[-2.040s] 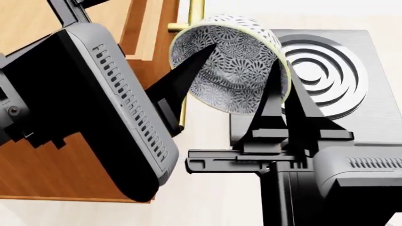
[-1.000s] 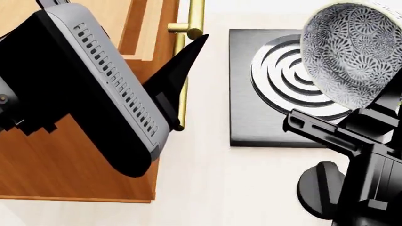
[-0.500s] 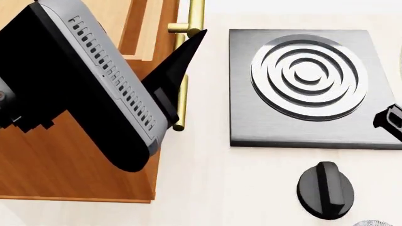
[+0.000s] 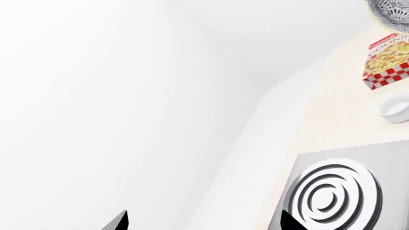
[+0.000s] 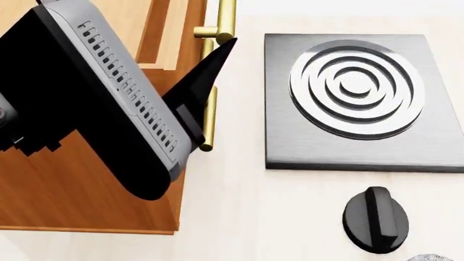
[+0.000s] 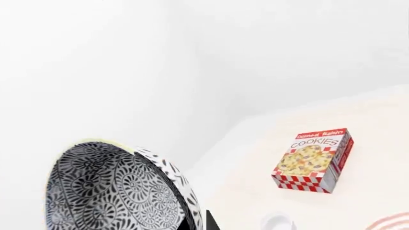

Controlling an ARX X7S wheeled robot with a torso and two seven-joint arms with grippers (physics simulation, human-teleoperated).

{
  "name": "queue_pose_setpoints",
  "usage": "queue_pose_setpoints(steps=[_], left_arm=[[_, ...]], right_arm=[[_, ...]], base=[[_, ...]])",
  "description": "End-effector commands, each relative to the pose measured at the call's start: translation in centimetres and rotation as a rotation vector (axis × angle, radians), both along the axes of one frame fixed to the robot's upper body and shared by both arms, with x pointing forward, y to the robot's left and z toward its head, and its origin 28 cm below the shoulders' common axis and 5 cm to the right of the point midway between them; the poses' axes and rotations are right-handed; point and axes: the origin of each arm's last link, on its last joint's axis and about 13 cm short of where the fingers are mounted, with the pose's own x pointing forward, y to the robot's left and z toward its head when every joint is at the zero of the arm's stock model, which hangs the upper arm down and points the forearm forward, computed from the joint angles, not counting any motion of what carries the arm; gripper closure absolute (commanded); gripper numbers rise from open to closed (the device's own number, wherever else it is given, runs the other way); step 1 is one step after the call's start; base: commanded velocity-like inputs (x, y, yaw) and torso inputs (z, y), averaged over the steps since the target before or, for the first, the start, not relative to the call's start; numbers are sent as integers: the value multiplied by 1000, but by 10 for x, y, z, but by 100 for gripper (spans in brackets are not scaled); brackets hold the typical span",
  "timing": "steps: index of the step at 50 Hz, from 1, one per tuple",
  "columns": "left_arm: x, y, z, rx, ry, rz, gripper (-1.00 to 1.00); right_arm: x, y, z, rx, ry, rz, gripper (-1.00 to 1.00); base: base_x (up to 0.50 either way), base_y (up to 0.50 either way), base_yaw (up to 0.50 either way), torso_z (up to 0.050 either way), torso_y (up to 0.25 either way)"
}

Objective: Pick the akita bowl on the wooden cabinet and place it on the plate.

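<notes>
The akita bowl (image 6: 118, 189) hangs tipped on its side in the right gripper (image 6: 203, 221), whose dark finger clamps its rim (only one fingertip shows). Beyond it a cookie box (image 6: 314, 159) stands on the pale counter (image 6: 377, 143), and the plate (image 6: 393, 223) peeks in at the corner. The left gripper (image 4: 203, 221) is spread wide, empty, beside the wooden cabinet (image 5: 87, 201).

Plain white walls (image 4: 96, 96), pale countertop (image 5: 232, 217)

Wooden cabinet (image 5: 87, 179) left, burner plate (image 5: 355, 103) right, knob (image 5: 375, 219) in front of burner.
</notes>
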Motion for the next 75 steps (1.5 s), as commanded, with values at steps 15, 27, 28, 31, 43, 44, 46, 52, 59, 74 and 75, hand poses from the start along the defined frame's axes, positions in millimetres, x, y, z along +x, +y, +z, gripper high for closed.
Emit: queue_pose_setpoints(steps=[15, 27, 28, 31, 43, 44, 46, 52, 59, 74, 75], left_arm=[[0, 2, -2, -8, -4, 7, -100], [1, 1, -1, -9, -7, 4, -100], [1, 1, -1, -10, -5, 4, -100], [1, 1, -2, -10, -6, 4, -100], [1, 2, -5, -15, 0, 6, -100], [2, 3, -5, -15, 0, 6, -100], [1, 3, -5, -15, -1, 7, -100], [2, 4, -7, -19, 2, 9, -100], [2, 4, -8, -18, 2, 10, -100], [3, 4, -8, -25, 5, 9, -100], [3, 4, -8, -24, 5, 9, -100]], right_arm=[[-19, -30, 9, 321, -183, 67, 100], [-19, -44, 12, 301, -154, 6, 100], [-19, -45, 12, 302, -154, 5, 100], [-18, -48, 11, 300, -142, -8, 100], [-9, -60, 9, 295, -81, -53, 100], [-8, -60, 8, 295, -77, -57, 100], [-6, -63, 8, 303, -66, -61, 100], [-2, -69, 5, 304, -35, -85, 100], [3, -80, -9, 340, 14, -132, 100], [12, -90, -15, 416, 104, -144, 100], [12, -90, -15, 420, 114, -144, 100]], base=[[0, 0, 0, 0, 0], [0, 0, 0, 0, 0], [0, 0, 0, 0, 0], [0, 0, 0, 0, 3], [0, 0, 0, 1, 0], [0, 0, 0, 0, 0], [0, 0, 0, 0, 0], [0, 0, 0, 0, 0], [0, 0, 0, 0, 0], [0, 0, 0, 0, 1], [0, 0, 0, 0, 0]])
